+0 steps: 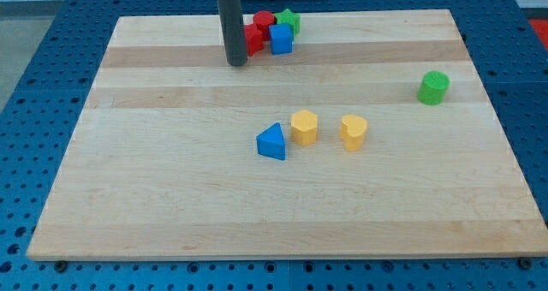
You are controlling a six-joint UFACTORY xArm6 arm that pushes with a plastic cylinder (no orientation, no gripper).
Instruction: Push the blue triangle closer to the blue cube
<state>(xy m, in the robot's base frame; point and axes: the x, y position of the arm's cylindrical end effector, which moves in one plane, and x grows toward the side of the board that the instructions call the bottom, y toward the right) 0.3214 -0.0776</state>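
Note:
The blue triangle (pixel 272 143) lies near the middle of the wooden board (pixel 171 197). The blue cube (pixel 281 39) sits at the view's top, in a tight cluster with two red blocks (pixel 255 36) and a green star-shaped block (pixel 288 20). My tip (pixel 237 63) rests on the board just left of that cluster, beside the red block, well above and left of the blue triangle.
A yellow hexagonal block (pixel 304 127) sits just right of the blue triangle. A second yellow block (pixel 353 132) sits further right. A green cylinder (pixel 433 87) stands near the view's right edge.

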